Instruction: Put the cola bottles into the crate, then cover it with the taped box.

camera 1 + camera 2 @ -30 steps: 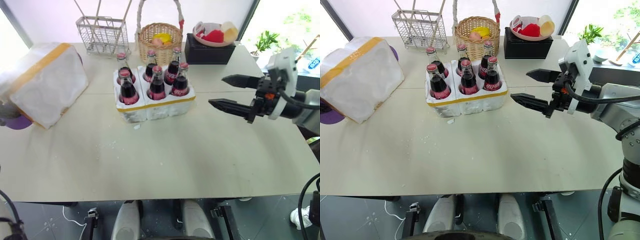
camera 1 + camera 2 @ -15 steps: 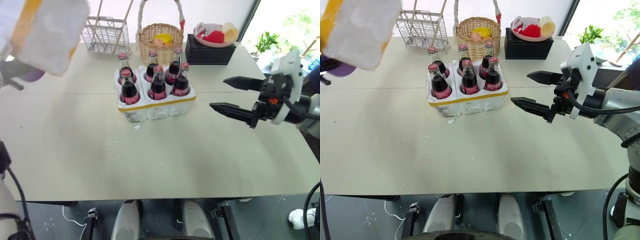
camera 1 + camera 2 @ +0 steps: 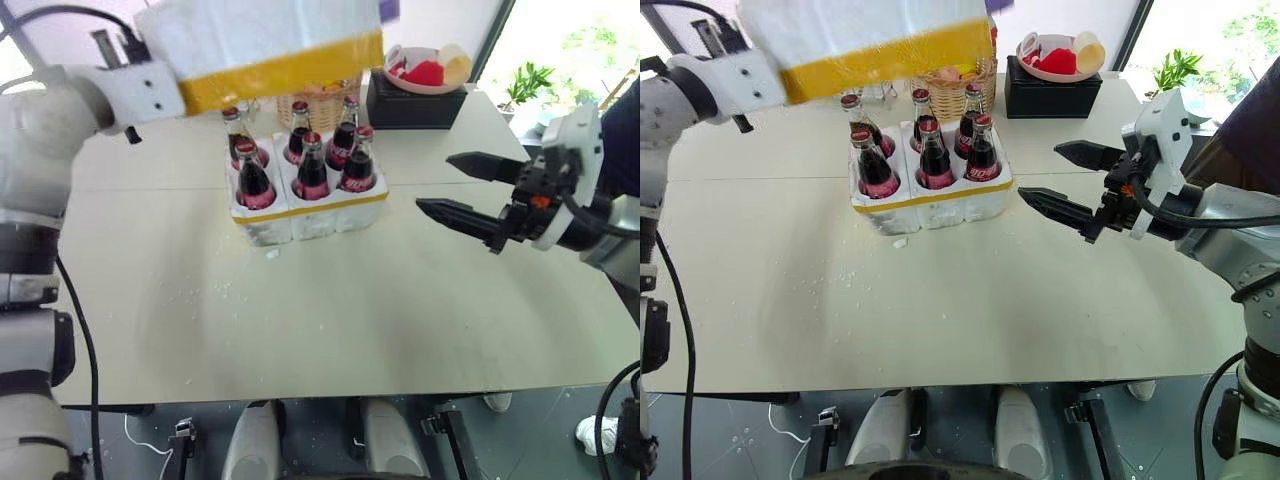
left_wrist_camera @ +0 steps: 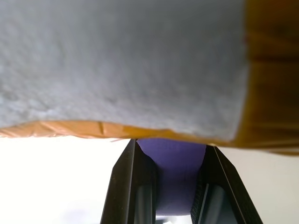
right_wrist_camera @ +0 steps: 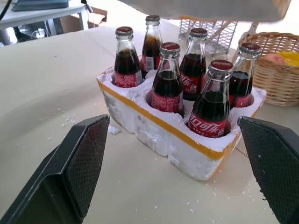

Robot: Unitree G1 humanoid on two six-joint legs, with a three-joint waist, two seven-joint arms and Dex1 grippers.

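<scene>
Beige tabletop (image 3: pixel 330 300) is carrying the crate (image 3: pixel 310 212) near its middle, all six cola bottles (image 5: pixel 169 79) standing upright in the wells. Up at eleven o'clock of the crate, the left gripper (image 4: pixel 170 186) is pinching a purple tab under the taped box (image 3: pixel 265 40), which is hanging above the bottles. Over at three o'clock, the right gripper (image 3: pixel 470 195) is hovering with fingers spread, facing the crate.

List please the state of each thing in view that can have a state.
cola bottles: six, upright in the crate wells, capped.
crate: full, not yet covered.
taped box: held in the air above the bottles.
left hand: shut on a purple part under the box.
right hand: open, holding nothing.
</scene>
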